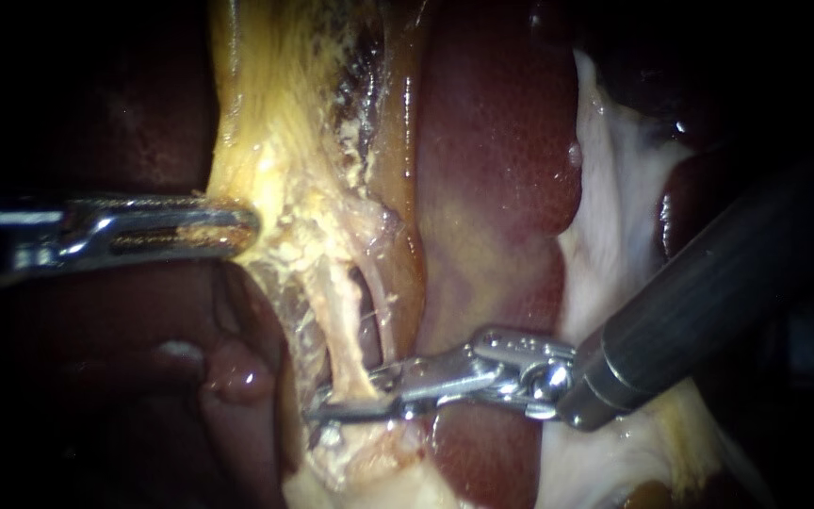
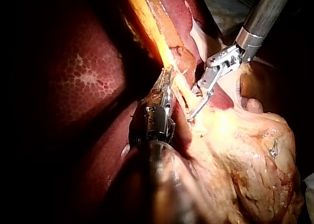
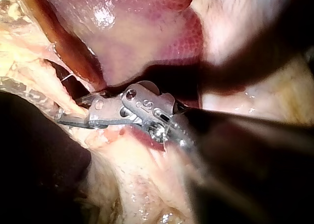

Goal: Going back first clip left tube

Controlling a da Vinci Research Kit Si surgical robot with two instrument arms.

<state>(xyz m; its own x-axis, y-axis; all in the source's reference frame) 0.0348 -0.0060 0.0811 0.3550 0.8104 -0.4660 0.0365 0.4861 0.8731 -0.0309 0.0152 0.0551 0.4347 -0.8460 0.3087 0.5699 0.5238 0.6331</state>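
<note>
Left silver slotted-jaw instrument: clamped on yellow fatty tissue | right dark-shafted instrument: jaws apart, straddling pale left tube

Wet, glossy liver; polished, smooth metal on right instrument.

Support: liver, dark red, mottled, wet shine; carries the soft tissue in view.
Beyond liver: pale patch past its far edge, too small to tell what it is.
On liver, middle: yellow tissue, stringy, draped lengthwise along it.
On liver, right side: white tissue, thin sheet, lying over the lobe edge.
Below yellow tissue: tubes, two pale strands side by side, running down from it across the liver.
</note>
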